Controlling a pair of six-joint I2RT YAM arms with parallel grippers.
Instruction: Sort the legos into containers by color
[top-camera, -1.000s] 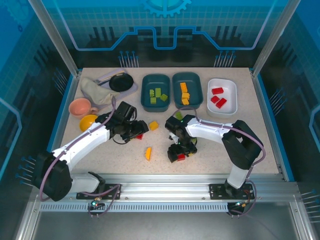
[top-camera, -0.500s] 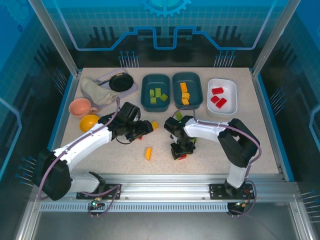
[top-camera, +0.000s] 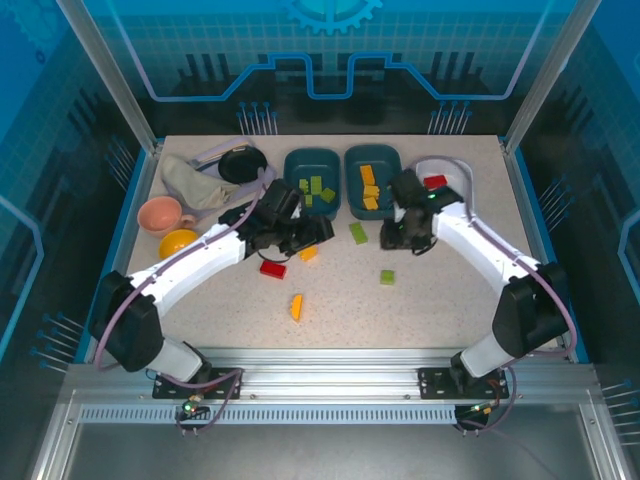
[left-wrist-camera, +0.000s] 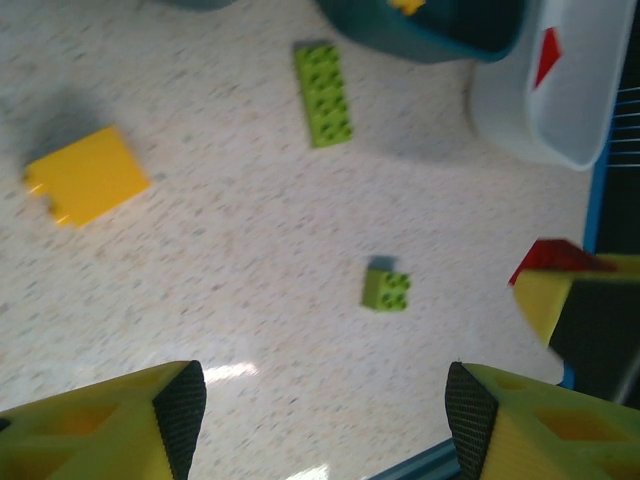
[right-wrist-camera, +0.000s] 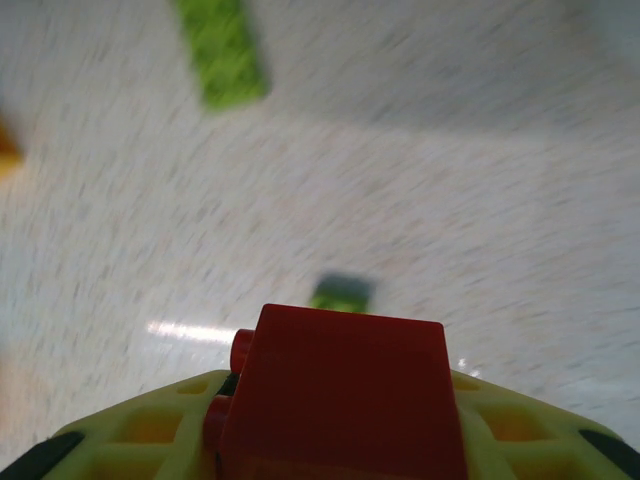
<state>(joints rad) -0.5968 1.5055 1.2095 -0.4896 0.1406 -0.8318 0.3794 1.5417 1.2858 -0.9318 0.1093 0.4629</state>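
The right wrist camera settles what the overhead one leaves hidden under the wrist: the right pincer (top-camera: 403, 238) is clenched on a red brick (right-wrist-camera: 340, 385), near the white tub (top-camera: 458, 178). The left wrist camera shows the left pincer (left-wrist-camera: 320, 400) spread wide and empty above the tabletop (left-wrist-camera: 230, 260), where a small green brick (left-wrist-camera: 386, 289), a long green brick (left-wrist-camera: 323, 80) and a yellow brick (left-wrist-camera: 88, 175) lie. From above, another red brick (top-camera: 272, 268) lies loose beside the left arm (top-camera: 200, 265)

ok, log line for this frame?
left gripper open, empty | right gripper shut on red brick | short of white tub | two green bricks loose on table
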